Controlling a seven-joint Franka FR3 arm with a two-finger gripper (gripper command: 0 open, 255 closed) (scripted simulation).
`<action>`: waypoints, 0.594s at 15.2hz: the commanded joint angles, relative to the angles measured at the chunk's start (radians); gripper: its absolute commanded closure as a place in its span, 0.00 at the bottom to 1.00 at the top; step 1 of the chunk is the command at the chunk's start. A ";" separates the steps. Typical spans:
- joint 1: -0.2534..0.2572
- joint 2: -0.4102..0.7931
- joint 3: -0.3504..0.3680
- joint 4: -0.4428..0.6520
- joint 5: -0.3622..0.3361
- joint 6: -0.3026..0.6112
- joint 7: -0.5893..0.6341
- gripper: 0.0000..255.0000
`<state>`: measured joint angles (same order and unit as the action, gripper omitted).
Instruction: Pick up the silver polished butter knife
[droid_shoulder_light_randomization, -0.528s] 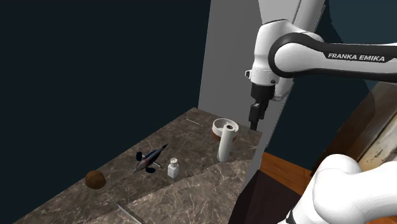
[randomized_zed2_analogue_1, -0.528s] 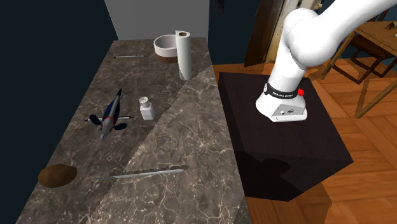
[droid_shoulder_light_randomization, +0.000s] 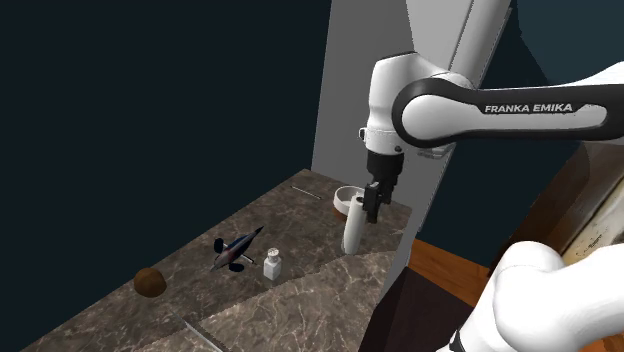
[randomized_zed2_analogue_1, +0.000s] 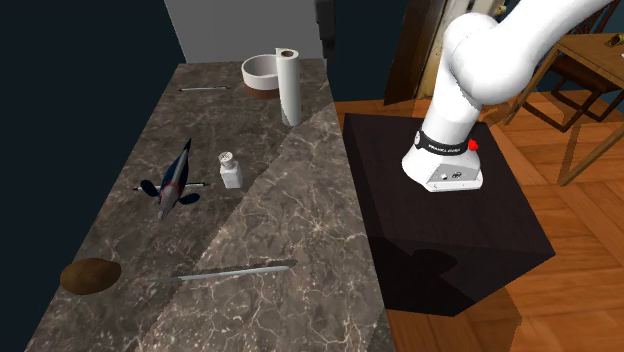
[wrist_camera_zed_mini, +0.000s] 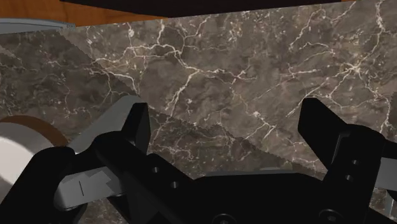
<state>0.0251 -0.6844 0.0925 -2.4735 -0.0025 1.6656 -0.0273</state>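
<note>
A long silver butter knife (randomized_zed2_analogue_1: 236, 271) lies flat near the front end of the marble counter (randomized_zed2_analogue_1: 300, 210); its tip also shows at the lower edge of the shoulder view as a grey knife (droid_shoulder_light_randomization: 200, 333). My black gripper (droid_shoulder_light_randomization: 372, 205) hangs far from it, at the counter's back end, just above the upright white paper roll (droid_shoulder_light_randomization: 353, 225). In the wrist view the gripper (wrist_camera_zed_mini: 229, 127) is open, its fingers (wrist_camera_zed_mini: 135, 124) standing wide apart over bare marble with nothing between them.
A white bowl (randomized_zed2_analogue_1: 260, 70) stands behind the paper roll (randomized_zed2_analogue_1: 289, 85), with a thin metal utensil (randomized_zed2_analogue_1: 203, 89) to its side. Mid-counter lie a toy plane (randomized_zed2_analogue_1: 175, 178) and a small white shaker (randomized_zed2_analogue_1: 230, 170). A brown round object (randomized_zed2_analogue_1: 90, 276) sits near the knife.
The arm has swung toward the shoulder view's left and dropped, bringing the gripper over the paper roll. Nothing on the counter has moved.
</note>
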 joint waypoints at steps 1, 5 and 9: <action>0.018 0.043 0.037 -0.005 0.026 0.048 0.040 0.00; 0.047 0.142 0.103 0.003 0.064 0.137 0.110 0.00; 0.070 0.256 0.168 0.030 0.087 0.223 0.181 0.00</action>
<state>0.0895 -0.4649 0.2424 -2.4553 0.0794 1.8634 0.1325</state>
